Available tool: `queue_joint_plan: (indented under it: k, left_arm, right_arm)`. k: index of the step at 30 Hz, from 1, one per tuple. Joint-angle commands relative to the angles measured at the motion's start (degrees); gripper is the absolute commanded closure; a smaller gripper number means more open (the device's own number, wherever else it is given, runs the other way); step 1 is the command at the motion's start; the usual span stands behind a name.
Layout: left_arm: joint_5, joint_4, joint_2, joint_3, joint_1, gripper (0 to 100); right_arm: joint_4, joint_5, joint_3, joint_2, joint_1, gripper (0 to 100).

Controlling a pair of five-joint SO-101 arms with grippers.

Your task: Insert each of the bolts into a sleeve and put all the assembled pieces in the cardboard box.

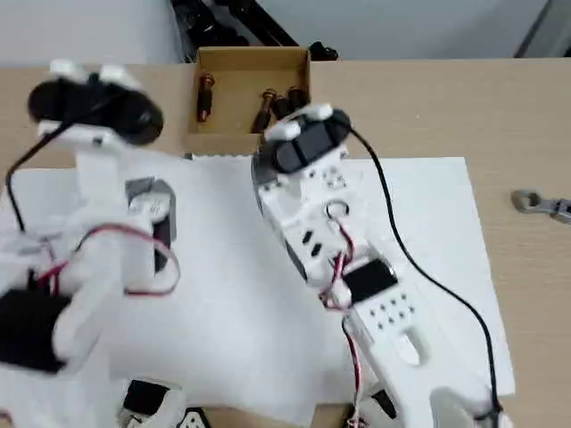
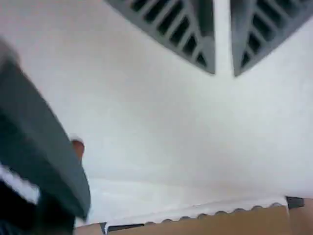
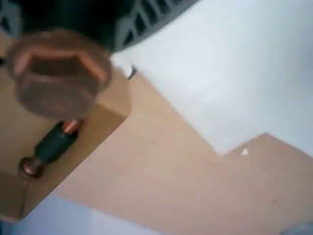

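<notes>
Wooden worktop [image 1: 517, 107] carrying a white paper sheet [image 1: 223, 267]. Cardboard box [image 1: 219, 141] at the sheet's far edge, holding several assembled pieces [image 1: 205, 96], copper-coloured bolts seated in dark sleeves. Right claw [image 3: 78, 34] above the box's near wall, pinching a copper-coloured bolt [image 3: 58, 73] with its hexagonal head toward the wrist camera. Left claw [image 2: 223, 73] over the sheet, left of the box, its ribbed grey fingers [image 2: 171, 29] slightly spread. Small metal object [image 1: 535, 202] on the worktop, right of the sheet.

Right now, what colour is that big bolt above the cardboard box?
Coppery brown; the bolt shows best in the right wrist view.
</notes>
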Motion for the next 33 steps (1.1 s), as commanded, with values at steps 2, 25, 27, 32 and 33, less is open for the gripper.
queue_joint_plan:
  k: [2, 25, 27, 32, 33]
  left_arm:
    - [-0.5, 0.1, -7.5, 5.0, -0.4, 100]
    - [-7.9, -7.6, -34.5, 34.2, -0.5, 100]
    - [-7.9, -7.5, -34.8, 34.2, -0.5, 100]
    - [-7.9, -7.1, -34.9, 34.2, -0.5, 100]
    - [-7.9, -7.1, -34.9, 34.2, -0.5, 100]
  right_arm:
    - [-4.0, 0.4, -11.5, 10.3, 2.3, 99.5]
    - [-6.1, 0.7, -52.5, 54.6, 6.6, 99.1]
    - [-6.0, 0.7, -56.8, 58.9, 7.1, 99.1]
    - [-5.6, 0.8, -68.0, 69.4, 7.5, 99.0]
    - [-5.6, 0.8, -69.9, 71.5, 7.5, 99.0]
